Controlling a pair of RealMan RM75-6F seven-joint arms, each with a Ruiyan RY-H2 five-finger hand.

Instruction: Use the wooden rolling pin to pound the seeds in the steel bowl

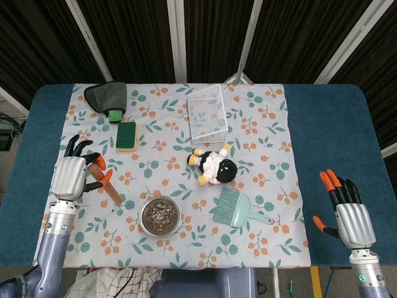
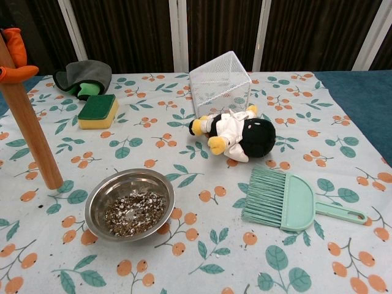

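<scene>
Left hand (image 1: 69, 176) grips the rolling pin (image 2: 27, 119) tilted, low end just left of the bowl (image 2: 130, 204) of seeds (image 2: 133, 212) — positioning step. Next: swing over bowl, drive down. Right hand (image 1: 352, 218) spread, idle.

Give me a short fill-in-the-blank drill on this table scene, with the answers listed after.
1. The rolling pin is held by the ____ hand.
2. The seeds lie in the steel ____.
3. The yellow-and-green sponge lies on the ____-patterned cloth.
4. The right hand, over the blue table, holds ____.

Missing words: left; bowl; leaf; nothing
</scene>
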